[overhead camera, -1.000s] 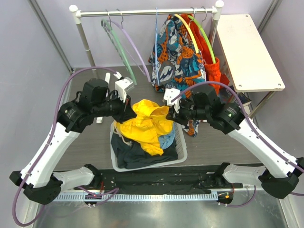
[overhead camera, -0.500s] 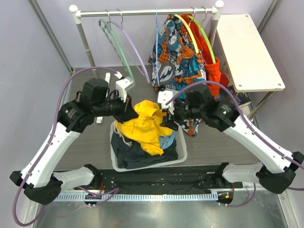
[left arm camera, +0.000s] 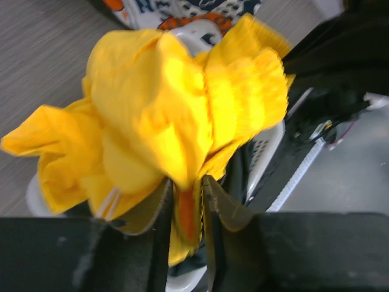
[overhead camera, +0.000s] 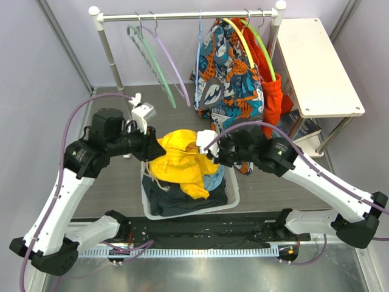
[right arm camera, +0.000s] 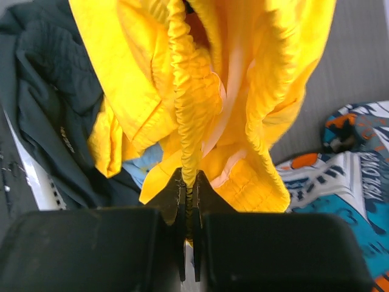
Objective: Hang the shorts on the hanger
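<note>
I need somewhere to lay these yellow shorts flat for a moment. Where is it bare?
The white side table has a bare top. Open floor lies between the basket and the left arm, and between it and the right arm. The basket is full, and the rack's right half is packed with hung clothes.

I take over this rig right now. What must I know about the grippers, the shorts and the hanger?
The left gripper is shut on a fold of the shorts.
The right gripper is shut on their elastic waistband.
The shorts hang bunched between both arms, above the basket.
The hanger hangs on the rail, not yet touched.
Done: shorts lifted. Left: spread them, carry them to the hanger, drape them over it.
</note>
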Tool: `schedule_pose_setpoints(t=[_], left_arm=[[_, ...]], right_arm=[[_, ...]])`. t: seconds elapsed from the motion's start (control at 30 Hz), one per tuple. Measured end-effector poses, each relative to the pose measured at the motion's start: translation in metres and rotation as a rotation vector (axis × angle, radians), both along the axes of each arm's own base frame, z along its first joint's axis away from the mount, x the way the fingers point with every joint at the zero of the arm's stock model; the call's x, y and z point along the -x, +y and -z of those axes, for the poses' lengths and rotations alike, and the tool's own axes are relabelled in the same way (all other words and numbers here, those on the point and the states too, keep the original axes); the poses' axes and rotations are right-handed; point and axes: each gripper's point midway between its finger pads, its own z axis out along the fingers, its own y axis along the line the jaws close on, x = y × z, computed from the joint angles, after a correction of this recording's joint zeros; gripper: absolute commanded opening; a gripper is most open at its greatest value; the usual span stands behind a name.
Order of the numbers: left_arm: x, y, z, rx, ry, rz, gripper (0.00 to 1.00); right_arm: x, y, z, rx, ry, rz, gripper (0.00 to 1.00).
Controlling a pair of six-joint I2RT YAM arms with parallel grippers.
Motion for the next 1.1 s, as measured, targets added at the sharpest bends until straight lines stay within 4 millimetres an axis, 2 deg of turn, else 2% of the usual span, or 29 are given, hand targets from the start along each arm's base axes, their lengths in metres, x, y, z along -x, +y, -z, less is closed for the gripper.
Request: schedule_pose_setpoints(t=[0.03,0.07,0.13,0.2,0.33,0.4,0.57,0.7,0.8,0.83,0.9,0.93,1.0,1.03,1.1], left_arm=[[0.002,0.007,0.001,-0.022,-0.016,-0.004,0.44],[0.005,0.013,0.003,-0.045,-0.031,-0.001,0.49],[0.016,0.026,0.007,-0.107,-0.078,0.030,0.59],[0.027,0.041,0.013,-0.180,-0.124,0.066,0.62],[0.048,0.065,0.036,-0.323,-0.176,0.155,0.88],[0.055,0.068,0.039,-0.343,-0.205,0.203,0.93],[0.048,0.052,0.021,-0.287,-0.327,0.287,0.94],[0.028,0.030,0.001,-0.245,-0.397,0.354,0.94],[0.010,0.007,-0.001,-0.244,-0.407,0.435,0.94],[0.009,0.002,0.001,-0.244,-0.406,0.458,0.91],[0.012,-0.020,0.020,-0.267,-0.375,0.563,0.82],[0.021,-0.032,0.033,-0.283,-0.363,0.628,0.68],[0.049,-0.051,0.057,-0.304,-0.333,0.763,0.50],[0.069,-0.059,0.067,-0.312,-0.324,0.837,0.34],[0.103,-0.071,0.079,-0.329,-0.327,0.958,0.22]], right_arm=[[-0.001,-0.003,-0.002,0.004,-0.017,0.006,0.01],[-0.001,-0.008,-0.006,0.012,-0.036,0.013,0.01],[0.000,-0.019,-0.013,0.026,-0.063,0.022,0.01],[0.003,-0.030,-0.024,0.034,-0.091,0.026,0.01],[0.010,-0.041,-0.049,0.023,-0.148,0.002,0.01],[0.014,-0.044,-0.054,0.023,-0.168,-0.023,0.01],[0.020,-0.046,-0.051,0.042,-0.187,-0.077,0.01],[0.026,-0.051,-0.043,0.057,-0.193,-0.105,0.01],[0.033,-0.058,-0.039,0.057,-0.200,-0.121,0.01],[0.035,-0.060,-0.039,0.055,-0.203,-0.122,0.01],[0.038,-0.064,-0.037,0.050,-0.211,-0.122,0.01],[0.039,-0.065,-0.037,0.048,-0.216,-0.122,0.01],[0.040,-0.068,-0.036,0.042,-0.228,-0.117,0.01],[0.039,-0.069,-0.037,0.037,-0.239,-0.111,0.01],[0.036,-0.068,-0.040,0.026,-0.259,-0.101,0.01]])
